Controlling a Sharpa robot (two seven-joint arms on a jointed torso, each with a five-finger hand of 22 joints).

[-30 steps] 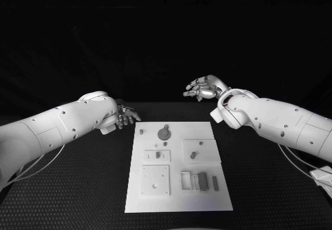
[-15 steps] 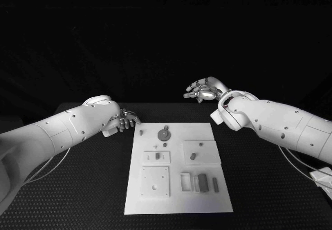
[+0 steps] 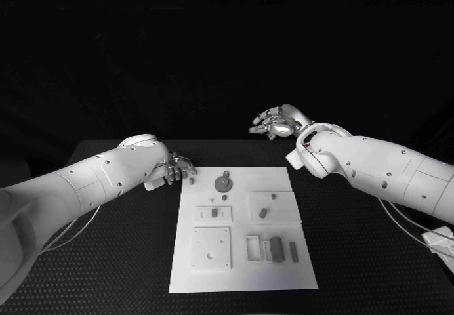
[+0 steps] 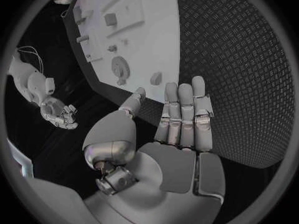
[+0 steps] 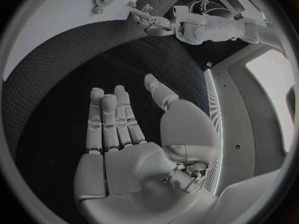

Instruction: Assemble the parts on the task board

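The white task board (image 3: pixel 242 277) lies in the middle of the black table. On it are a round grey part (image 3: pixel 223 183) near the far edge, a small peg (image 3: pixel 264 212) on a raised plate, and several bars (image 3: pixel 275 249) in a tray at the near right. My left hand (image 3: pixel 176 167) rests at the board's far left corner, fingers straight and empty; in the left wrist view its fingers (image 4: pixel 181 114) point toward the round part (image 4: pixel 120 66). My right hand (image 3: pixel 277 121) is raised above the table's far edge, open and empty, palm (image 5: pixel 124 154) bare.
Black textured table (image 3: pixel 104 262) surrounds the board on both sides. Cables hang at the left (image 3: pixel 66 226) and right (image 3: pixel 411 223) arms. A white block (image 3: pixel 440 239) sits at the right edge.
My left arm has drifted a little nearer the board's far left corner, its hand lower. The right hand has barely moved.
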